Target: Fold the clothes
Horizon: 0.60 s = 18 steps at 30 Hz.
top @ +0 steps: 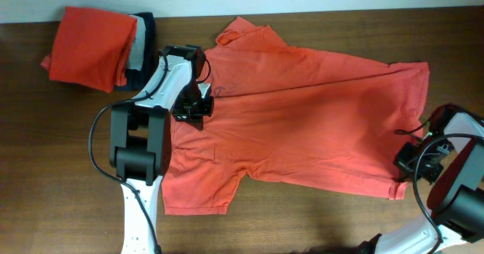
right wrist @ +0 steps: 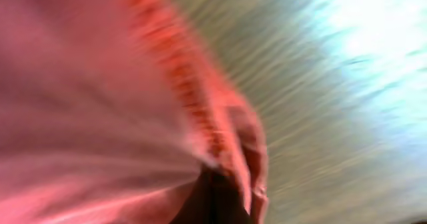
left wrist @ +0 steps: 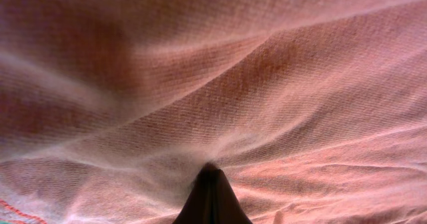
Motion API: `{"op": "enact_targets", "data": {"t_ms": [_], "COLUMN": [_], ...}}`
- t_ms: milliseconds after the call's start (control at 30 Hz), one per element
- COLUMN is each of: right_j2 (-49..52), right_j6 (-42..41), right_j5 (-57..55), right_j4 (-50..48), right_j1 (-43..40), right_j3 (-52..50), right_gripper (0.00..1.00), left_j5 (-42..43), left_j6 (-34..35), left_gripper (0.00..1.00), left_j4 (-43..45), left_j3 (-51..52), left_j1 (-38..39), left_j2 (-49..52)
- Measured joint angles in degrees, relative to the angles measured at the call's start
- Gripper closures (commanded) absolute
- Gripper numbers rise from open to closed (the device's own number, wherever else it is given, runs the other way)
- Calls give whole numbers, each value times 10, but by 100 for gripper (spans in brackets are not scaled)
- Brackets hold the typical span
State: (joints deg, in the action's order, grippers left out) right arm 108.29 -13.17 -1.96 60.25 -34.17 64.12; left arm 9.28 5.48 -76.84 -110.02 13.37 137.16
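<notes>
right gripper [top: 406,160], clamped on the hem corner of the t-shirt [top: 302,118] towards the table's [top: 318,224] near right corner; left gripper [top: 193,110], clamped on cloth just beside the collar; the t-shirt's long axis runs between them, left to right, across the table's middle.

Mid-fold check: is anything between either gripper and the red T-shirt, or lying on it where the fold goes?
Nothing visible. Both are shut on the T-shirt itself: the left gripper near the collar, the right gripper at the hem corner. The folded pile lies apart from it, past the collar end.
</notes>
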Motion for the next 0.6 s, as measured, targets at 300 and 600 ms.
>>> {"op": "enact_targets", "data": {"t_ms": [300, 600], "right_j2": [0, -4], "right_j6": [-3, -5], "right_j5": [-40, 4], "right_j4": [-24, -78], "right_j1": [-72, -171], "right_j3": [0, 24], "right_gripper": [96, 81], "left_j5": [4, 12], "left_j6": [0, 0], "left_gripper": [99, 99], "left_j4": [0, 0], "left_j3": [0, 1], "left_j1": [-2, -11], "left_j2": [0, 0]}}
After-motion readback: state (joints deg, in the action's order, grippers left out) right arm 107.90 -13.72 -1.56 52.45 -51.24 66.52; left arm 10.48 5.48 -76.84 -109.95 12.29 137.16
